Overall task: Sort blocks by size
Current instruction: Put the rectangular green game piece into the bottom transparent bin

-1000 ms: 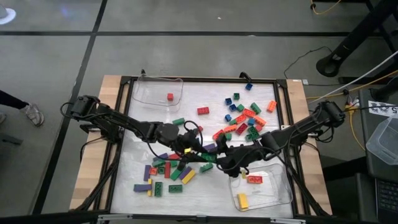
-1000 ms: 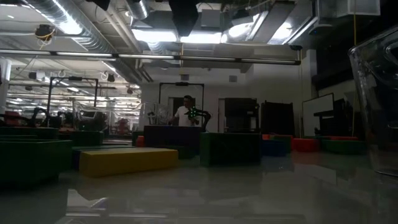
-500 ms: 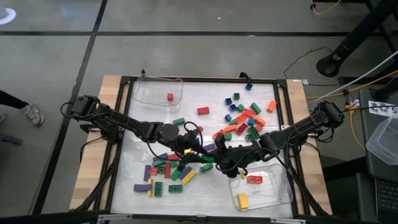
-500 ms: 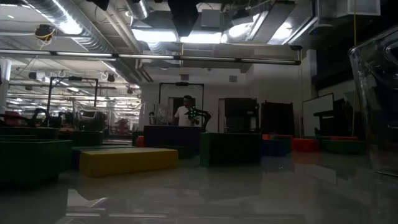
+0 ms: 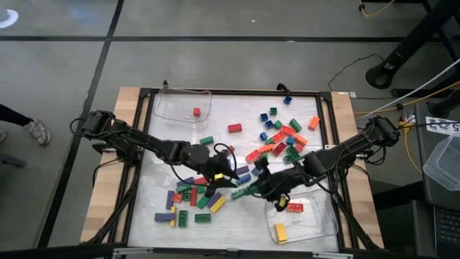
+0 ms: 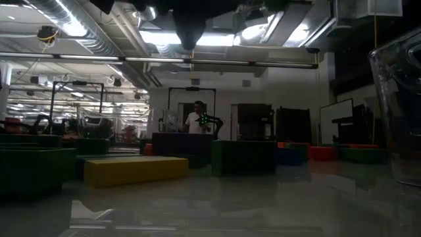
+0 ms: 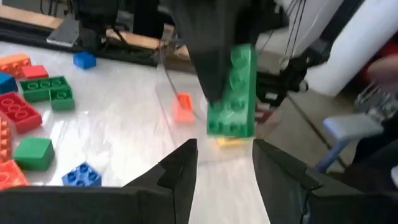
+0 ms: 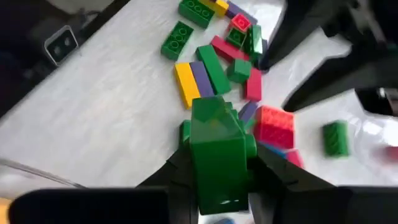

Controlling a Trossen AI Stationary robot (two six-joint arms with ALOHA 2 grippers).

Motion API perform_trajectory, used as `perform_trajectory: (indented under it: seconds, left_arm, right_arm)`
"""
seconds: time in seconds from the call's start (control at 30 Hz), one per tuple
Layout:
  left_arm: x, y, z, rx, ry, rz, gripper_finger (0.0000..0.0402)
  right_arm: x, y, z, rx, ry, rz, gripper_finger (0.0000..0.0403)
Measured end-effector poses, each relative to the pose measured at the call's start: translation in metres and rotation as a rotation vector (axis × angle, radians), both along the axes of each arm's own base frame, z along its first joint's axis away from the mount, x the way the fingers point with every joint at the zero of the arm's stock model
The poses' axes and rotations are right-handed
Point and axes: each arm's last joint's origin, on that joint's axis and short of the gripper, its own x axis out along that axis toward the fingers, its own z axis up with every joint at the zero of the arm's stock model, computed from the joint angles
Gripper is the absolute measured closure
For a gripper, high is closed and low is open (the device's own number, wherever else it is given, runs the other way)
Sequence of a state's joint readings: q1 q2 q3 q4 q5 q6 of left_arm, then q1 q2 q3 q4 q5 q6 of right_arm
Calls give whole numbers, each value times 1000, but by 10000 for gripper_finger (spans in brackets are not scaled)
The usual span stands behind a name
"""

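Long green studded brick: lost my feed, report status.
Right gripper shut on long green studded brick, lifted above the table centre. Left gripper open, empty, facing it. Loose bricks clustered below; clear plastic tray beside right arm.

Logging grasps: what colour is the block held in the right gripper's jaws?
Green. The block in the right gripper shows best in the right wrist view.
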State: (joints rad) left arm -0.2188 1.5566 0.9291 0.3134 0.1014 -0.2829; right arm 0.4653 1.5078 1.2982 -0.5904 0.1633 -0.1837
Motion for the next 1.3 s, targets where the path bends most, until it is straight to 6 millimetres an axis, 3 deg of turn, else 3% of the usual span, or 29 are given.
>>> perform_trajectory:
  seconds: [0.33, 0.53, 0.87, 1.3]
  left_arm:
    - [-11, 1, -23, 41, 259, 2, 260]
    - [-26, 2, -40, 96, 493, -4, 260]
    - [-50, -9, -55, 151, 744, -78, 260]
    - [-74, -17, -63, 43, 1045, 8, 260]
  right_arm:
    - [-21, 5, 4, 435, 450, -69, 312]
    - [-37, 20, -8, 469, 639, -168, 296]
    - [-46, 28, -27, 496, 703, -419, 219]
    - [-45, 28, -28, 502, 702, -444, 204]
